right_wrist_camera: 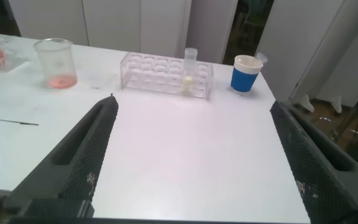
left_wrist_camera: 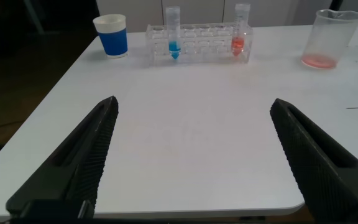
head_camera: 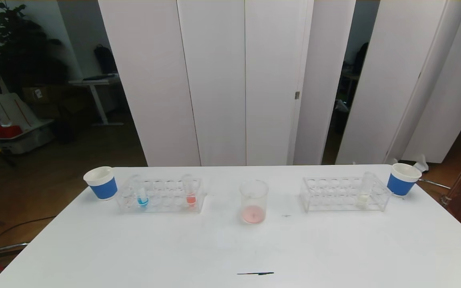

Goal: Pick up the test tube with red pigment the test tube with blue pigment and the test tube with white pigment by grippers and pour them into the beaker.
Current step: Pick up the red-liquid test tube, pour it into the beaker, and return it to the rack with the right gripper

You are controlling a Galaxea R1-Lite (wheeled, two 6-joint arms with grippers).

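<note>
The test tube with blue pigment point(head_camera: 141, 196) point(left_wrist_camera: 173, 37) and the test tube with red pigment point(head_camera: 190, 193) point(left_wrist_camera: 240, 34) stand upright in a clear rack point(head_camera: 162, 198) at the table's left. The test tube with white pigment point(head_camera: 364, 193) point(right_wrist_camera: 190, 67) stands in a second rack point(head_camera: 334, 196) on the right. Between the racks sits the beaker point(head_camera: 253, 202) point(left_wrist_camera: 328, 37) point(right_wrist_camera: 58, 62), with a pink-red layer at its bottom. My left gripper point(left_wrist_camera: 194, 102) and right gripper point(right_wrist_camera: 194, 102) hover open and empty over the table's near edge, out of the head view.
A white paper cup with a blue band point(head_camera: 101, 183) stands left of the left rack, and another point(head_camera: 402, 179) stands right of the right rack. A thin black mark point(head_camera: 254, 273) lies on the white table point(head_camera: 230, 248) near its front edge.
</note>
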